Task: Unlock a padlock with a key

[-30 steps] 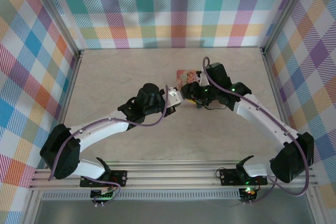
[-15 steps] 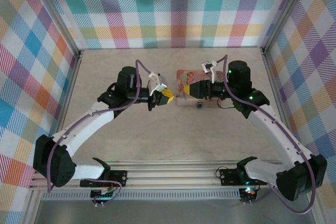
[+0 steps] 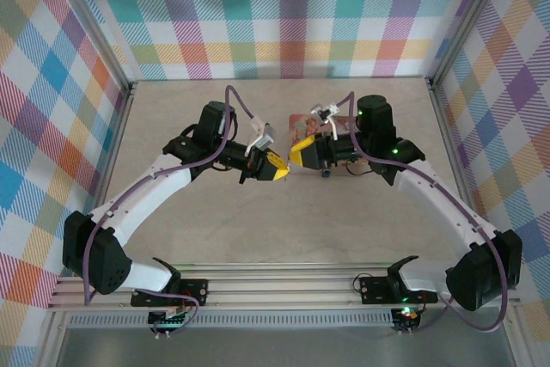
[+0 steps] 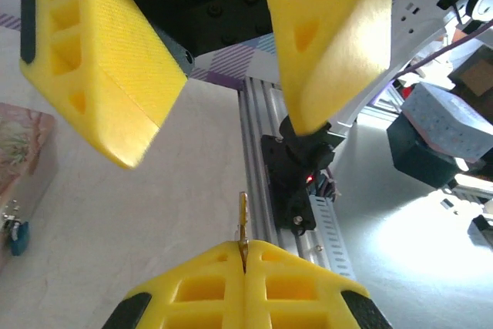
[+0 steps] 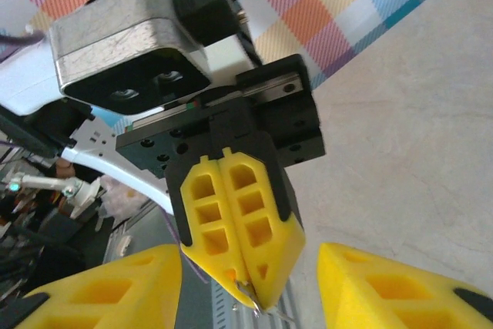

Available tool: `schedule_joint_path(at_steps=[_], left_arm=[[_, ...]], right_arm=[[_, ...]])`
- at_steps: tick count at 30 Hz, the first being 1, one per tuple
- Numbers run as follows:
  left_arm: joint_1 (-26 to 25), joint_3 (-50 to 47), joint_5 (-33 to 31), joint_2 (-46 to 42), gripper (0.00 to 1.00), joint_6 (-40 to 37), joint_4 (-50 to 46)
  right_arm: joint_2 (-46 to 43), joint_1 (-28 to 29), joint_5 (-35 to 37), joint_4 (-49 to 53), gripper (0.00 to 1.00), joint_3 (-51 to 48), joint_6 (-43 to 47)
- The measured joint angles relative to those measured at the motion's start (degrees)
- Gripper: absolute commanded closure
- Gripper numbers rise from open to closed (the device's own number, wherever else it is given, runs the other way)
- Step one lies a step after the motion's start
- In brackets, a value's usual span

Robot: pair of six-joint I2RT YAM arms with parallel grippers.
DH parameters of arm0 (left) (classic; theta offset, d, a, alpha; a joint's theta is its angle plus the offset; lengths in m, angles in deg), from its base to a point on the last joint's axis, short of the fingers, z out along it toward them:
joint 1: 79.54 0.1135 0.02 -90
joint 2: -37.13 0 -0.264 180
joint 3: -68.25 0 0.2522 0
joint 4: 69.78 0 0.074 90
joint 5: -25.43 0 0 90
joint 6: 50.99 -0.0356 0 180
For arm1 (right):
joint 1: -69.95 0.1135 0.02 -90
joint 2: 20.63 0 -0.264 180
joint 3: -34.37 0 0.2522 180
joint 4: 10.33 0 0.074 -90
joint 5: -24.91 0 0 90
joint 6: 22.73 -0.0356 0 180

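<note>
We find the padlock (image 4: 17, 236), blue-bodied with a thin silvery shackle, hanging from the clasp on the side of the pink floral tin (image 4: 27, 152). That is where it hung half a second ago. It sits well off to one side of both pairs of fingers, and neither pair touches it.

The arms are what have changed. Both grippers have risen, the right one still over the tin. The two now stand nearly tip to tip above the desk.

The left fingers (image 4: 192, 283) are pressed flat together, pinching a small brass-coloured key (image 4: 243, 221) whose blade stands out past their tips. The right fingers (image 4: 108, 75) are spread wide with nothing between them, and the key points toward that gap without reaching it.

The desk is a pale beige sheet, bare apart from the tin and padlock. An aluminium rail (image 3: 284, 285) carries the arm bases along its near edge. Walls of bright plaid cloth (image 3: 284, 15) close in the other three sides.
</note>
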Motion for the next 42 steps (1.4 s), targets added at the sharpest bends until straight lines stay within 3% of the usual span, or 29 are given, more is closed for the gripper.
schedule_joint_path(at_steps=[15, 19, 21, 22, 24, 28, 31, 35, 42], left_arm=[[0.0, 1.6, 1.7, 0.8, 1.0, -0.8, -3.4], [0.0, 1.7, 1.5, 1.0, 1.0, -0.6, -3.8], [0.0, 1.7, 1.3, 1.2, 1.0, -0.3, -4.3], [0.0, 1.8, 1.0, 1.2, 0.97, -0.2, -4.3], [0.1, 1.8, -0.2, 1.2, 0.77, 0.5, -4.3], [0.5, 0.3, -4.0, 0.0, 0.57, 3.8, -0.8], [1.6, -4.6, -9.5, -4.3, 0.45, 9.0, 5.2], [4.8, -12.4, -16.9, -11.0, 0.37, 20.4, 15.9], [5.7, -22.0, -22.4, -11.7, 0.42, 49.2, 39.3]], right_arm=[[2.3, 3.1, 1.5, 5.4, 0.77, 1.7, 5.9], [2.4, 3.8, 2.4, 6.1, 0.98, 2.3, 6.9], [2.4, 4.0, 3.7, 6.6, 1.0, 2.4, 7.1], [2.4, 4.1, 4.2, 6.7, 1.0, 2.5, 7.2], [2.4, 4.1, 6.3, 6.7, 1.0, 2.5, 7.0], [2.2, 4.1, 11.3, 5.7, 1.0, 1.9, 5.4], [1.2, 4.1, 16.3, 5.3, 1.0, 0.9, 4.0], [-0.9, 3.0, 21.6, 4.0, 1.0, -0.1, 1.3], [-1.2, 0.3, 22.0, -1.2, 1.0, -0.3, -4.9]])
